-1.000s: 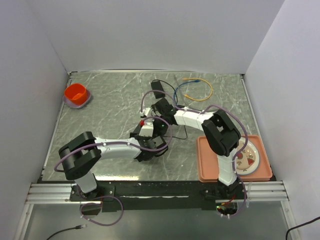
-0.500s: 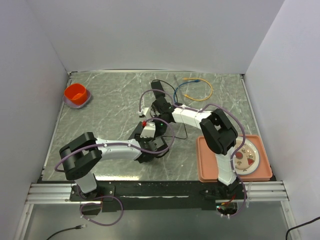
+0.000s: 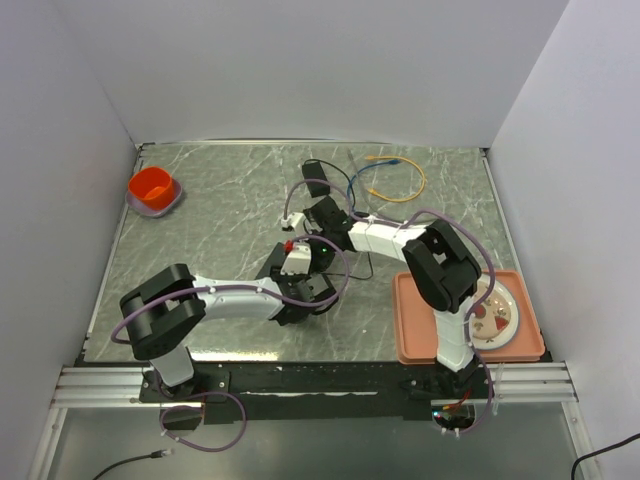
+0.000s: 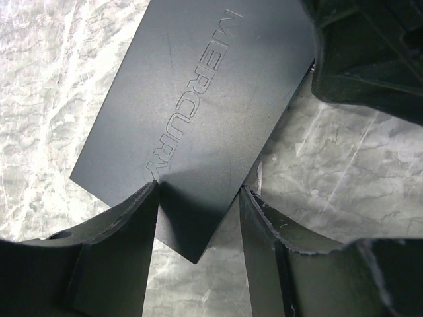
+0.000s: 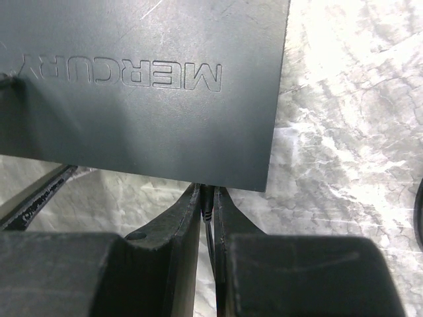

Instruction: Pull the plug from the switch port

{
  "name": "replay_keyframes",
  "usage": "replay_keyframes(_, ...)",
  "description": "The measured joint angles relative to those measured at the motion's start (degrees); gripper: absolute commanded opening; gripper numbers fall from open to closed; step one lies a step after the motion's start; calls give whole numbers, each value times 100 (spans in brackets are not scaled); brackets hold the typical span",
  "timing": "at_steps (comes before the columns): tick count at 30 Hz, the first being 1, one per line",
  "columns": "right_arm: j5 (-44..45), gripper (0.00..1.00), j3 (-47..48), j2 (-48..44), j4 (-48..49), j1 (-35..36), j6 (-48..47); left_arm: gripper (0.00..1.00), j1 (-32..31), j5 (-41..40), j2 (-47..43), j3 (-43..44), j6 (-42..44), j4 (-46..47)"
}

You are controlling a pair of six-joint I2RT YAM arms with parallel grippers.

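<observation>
Right tool (image 5: 206, 191) pinching plug (image 5: 207, 209) | grey marble table (image 3: 215, 205) | white walls (image 3: 300, 70)

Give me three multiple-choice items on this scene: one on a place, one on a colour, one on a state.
1. Where does the plate sit?
A. far left corner
B. on the pink tray, near right
C. dead centre

2. What colour is the bowl?
A. blue
B. green
C. orange

3. How is the right hand?
A. spread wide in the air
B. closed on the plug at the edge of the black box
C. holding a spoon

Key:
1 B: the top view shows the plate inside the pink tray.
2 C: the bowl at the far left is orange.
3 B: the right wrist view shows it pinched on the plug against the black box.
</observation>
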Motion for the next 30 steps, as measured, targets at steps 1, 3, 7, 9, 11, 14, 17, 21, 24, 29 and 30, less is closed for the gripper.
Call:
replay_keyframes(1,4,0,-37,-11,72,0,61,39,20,15,0,-26,4,13)
replay_keyframes(3,20,0,-96,-28,199,2,151,38,72,55,-15,-63,26,85)
replay_keyframes(7,66,0,-262,-87,487,4,321,38,227,127,-79,-129,59,240)
replay_keyframes(9,-39,0,-337,-101,599,44,400,38,354,127,-85,-155,55,422)
replay_keyframes(11,-127,0,-415,-116,726,138,485,38,492,140,-85,-160,31,579)
replay_keyframes(14,-162,0,-509,-118,964,203,758,38,557,146,-103,-205,42,723)
replay_keyframes(17,-203,0,-592,-118,1163,219,931,38,564,144,-125,-247,39,820)
replay_keyframes(21,-146,0,-675,-142,1346,238,1152,47,590,149,-175,-297,11,975)
replay_keyframes(24,68,0,-752,-227,1392,278,1303,71,640,267,-459,-487,-42,1239)
replay_keyframes(29,678,0,-911,-592,892,306,1478,99,688,918,-1237,-992,-63,1567)
replay_keyframes(30,833,0,-942,-688,739,289,1530,97,662,1082,-1429,-1093,-39,1563)
